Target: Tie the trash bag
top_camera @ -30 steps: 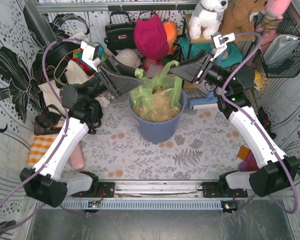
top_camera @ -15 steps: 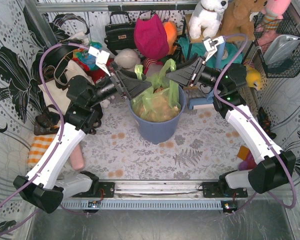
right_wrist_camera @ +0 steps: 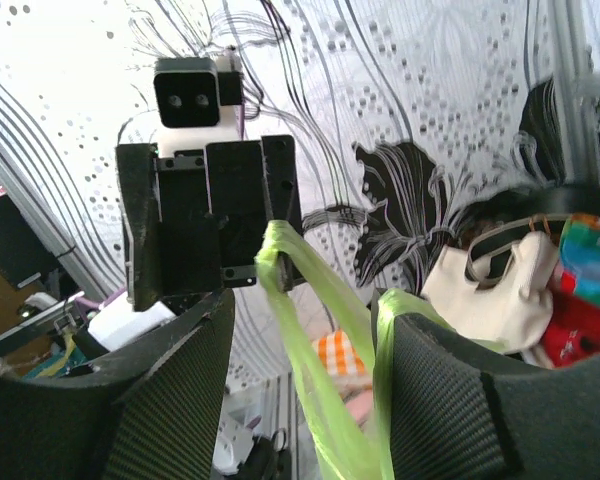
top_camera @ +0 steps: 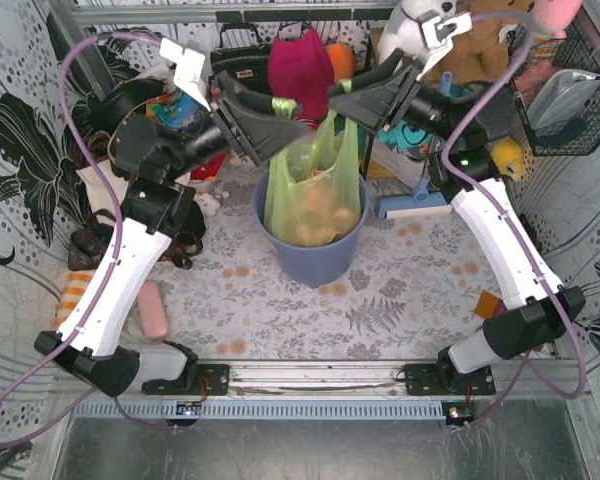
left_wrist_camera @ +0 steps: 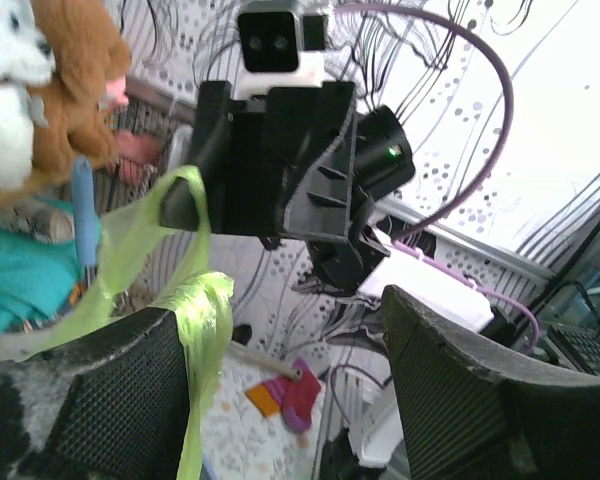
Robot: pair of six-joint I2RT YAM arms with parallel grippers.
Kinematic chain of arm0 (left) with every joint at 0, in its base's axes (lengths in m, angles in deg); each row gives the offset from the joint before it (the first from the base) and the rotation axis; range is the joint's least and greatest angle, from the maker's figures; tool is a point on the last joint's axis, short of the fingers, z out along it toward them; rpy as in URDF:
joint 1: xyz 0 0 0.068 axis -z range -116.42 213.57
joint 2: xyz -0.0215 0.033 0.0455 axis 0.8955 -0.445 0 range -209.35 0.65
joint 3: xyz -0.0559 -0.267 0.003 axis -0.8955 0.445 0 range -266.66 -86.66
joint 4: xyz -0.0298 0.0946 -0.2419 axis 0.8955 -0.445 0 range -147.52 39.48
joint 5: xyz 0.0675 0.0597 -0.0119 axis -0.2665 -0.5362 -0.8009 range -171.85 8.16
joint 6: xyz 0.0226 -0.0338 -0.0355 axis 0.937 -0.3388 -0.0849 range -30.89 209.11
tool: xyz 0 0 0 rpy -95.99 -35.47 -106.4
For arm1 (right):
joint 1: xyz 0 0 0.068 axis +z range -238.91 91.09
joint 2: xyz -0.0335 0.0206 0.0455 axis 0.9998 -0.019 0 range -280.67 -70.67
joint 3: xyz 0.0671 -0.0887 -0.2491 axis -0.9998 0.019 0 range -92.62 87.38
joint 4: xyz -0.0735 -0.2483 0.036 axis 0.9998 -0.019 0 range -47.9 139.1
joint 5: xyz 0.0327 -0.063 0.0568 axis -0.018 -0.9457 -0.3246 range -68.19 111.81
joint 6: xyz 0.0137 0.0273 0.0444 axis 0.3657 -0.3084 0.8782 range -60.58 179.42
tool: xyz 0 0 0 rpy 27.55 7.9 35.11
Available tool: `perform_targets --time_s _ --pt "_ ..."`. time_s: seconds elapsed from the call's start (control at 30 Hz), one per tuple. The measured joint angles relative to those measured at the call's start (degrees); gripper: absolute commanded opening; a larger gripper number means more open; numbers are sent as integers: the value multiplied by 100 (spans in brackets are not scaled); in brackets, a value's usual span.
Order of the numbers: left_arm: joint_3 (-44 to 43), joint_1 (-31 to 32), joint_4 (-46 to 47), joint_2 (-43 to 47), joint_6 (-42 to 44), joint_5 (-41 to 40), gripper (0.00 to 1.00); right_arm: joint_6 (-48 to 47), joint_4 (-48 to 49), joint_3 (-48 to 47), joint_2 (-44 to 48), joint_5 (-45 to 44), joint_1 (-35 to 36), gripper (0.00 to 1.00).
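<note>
The trash bag (top_camera: 315, 185) is light-green and translucent, with tan paper inside. It stands in a blue-grey bin (top_camera: 310, 255) and is stretched upward by its two handles. My left gripper (top_camera: 292, 115) hangs open above the bin's left side, with one handle (left_wrist_camera: 205, 310) looped over its left finger. My right gripper (top_camera: 342, 105) faces it, also open, with the other handle (right_wrist_camera: 388, 320) draped over its right finger. Each wrist view shows the opposite gripper with a green loop hooked on a fingertip.
Behind the bin lie a black handbag (top_camera: 238, 62), a magenta hat (top_camera: 302, 72) and plush toys (top_camera: 420, 35). A wire basket (top_camera: 570, 95) hangs at the right. A pink object (top_camera: 153, 310) lies left on the table, an orange-purple sock (top_camera: 492, 315) right.
Both grippers have risen and moved toward the back, pulling the handles up. The bag now stands taller and narrower above the bin.
</note>
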Motion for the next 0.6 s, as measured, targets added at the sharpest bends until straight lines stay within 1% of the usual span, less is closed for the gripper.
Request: perform_targets --time_s 0.17,0.3,0.4,0.6 --pt "-1207 -127 -592 -330 72 -166 76 -365 -608 -933 35 -400 4 55" --pt "-1703 -442 -772 -343 66 -219 76 -826 -1266 -1097 302 -787 4 55" --pt "-1600 -586 -730 -293 -24 -232 75 -1080 -1587 -861 586 -1036 4 54" --pt "-769 -647 -240 -378 -487 -166 76 -1266 -1832 520 1224 -1403 4 54"
